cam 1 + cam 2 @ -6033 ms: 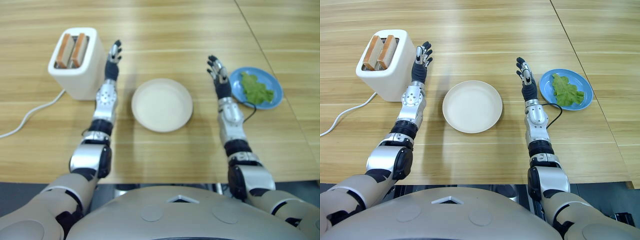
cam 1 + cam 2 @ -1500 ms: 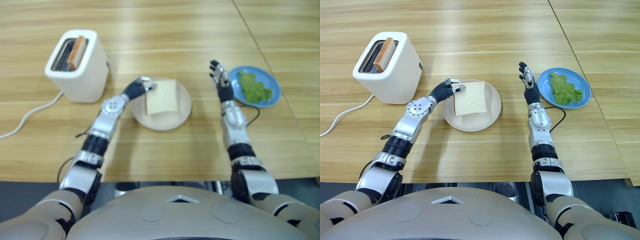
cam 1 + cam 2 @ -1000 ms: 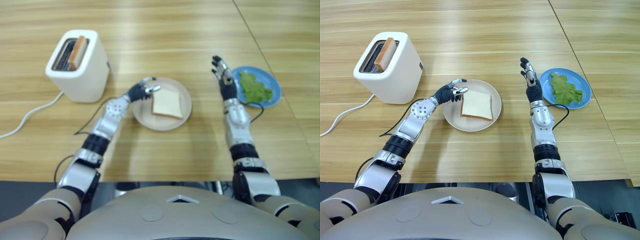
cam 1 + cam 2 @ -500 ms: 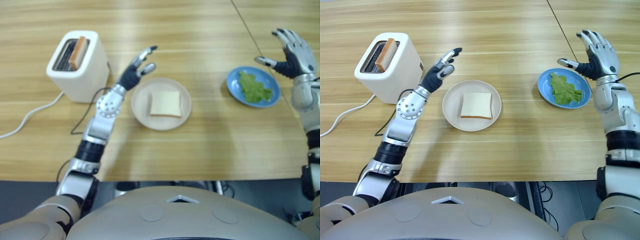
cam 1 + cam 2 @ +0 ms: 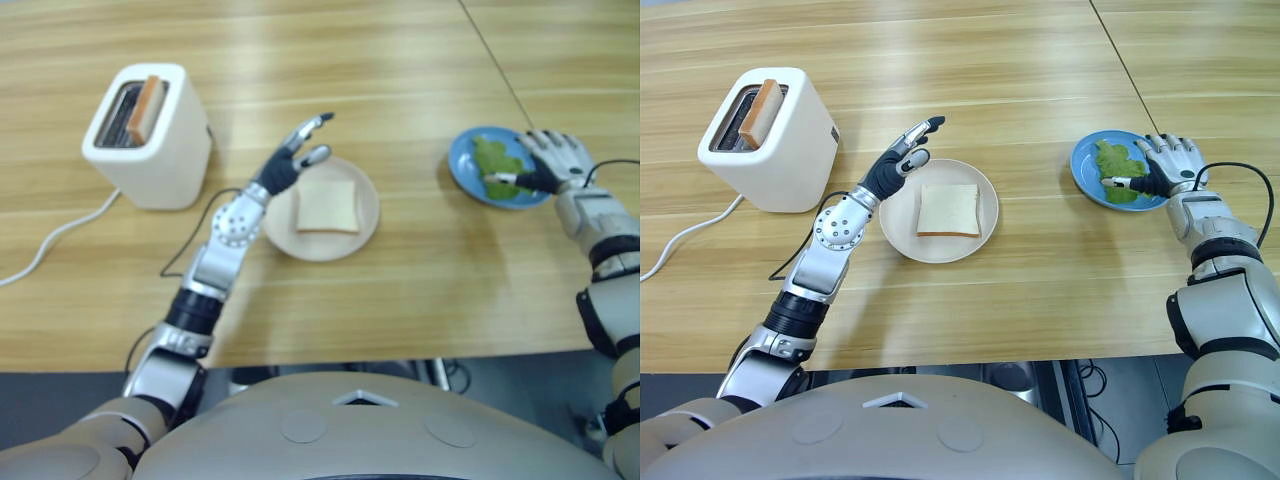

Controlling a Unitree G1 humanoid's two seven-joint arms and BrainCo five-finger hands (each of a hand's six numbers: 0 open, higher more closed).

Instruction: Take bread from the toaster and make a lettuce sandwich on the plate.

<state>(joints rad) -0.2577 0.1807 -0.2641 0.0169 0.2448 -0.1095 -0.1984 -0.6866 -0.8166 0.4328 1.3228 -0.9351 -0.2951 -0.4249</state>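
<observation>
1 bread slice (image 5: 948, 210) on plate (image 5: 930, 250), 1 in toaster (image 5: 775, 150). Lettuce step: right hand (image 5: 1165, 165) on lettuce (image 5: 1110, 162) in blue dish (image 5: 1081, 150); I cannot tell its grip. Left hand (image 5: 902, 152) spread, empty. Next: pinch leaf, carry to plate.

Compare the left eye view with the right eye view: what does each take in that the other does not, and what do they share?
Left eye view alone: a wider strip of bare table left of the toaster.
Right eye view alone: more table beyond the blue plate, with the full arc of the black cable by the right wrist.
Shared: a toasted slice in the toaster, a white slice on the cream plate, the open left hand raised beside that plate, and the right hand at the lettuce.
</observation>
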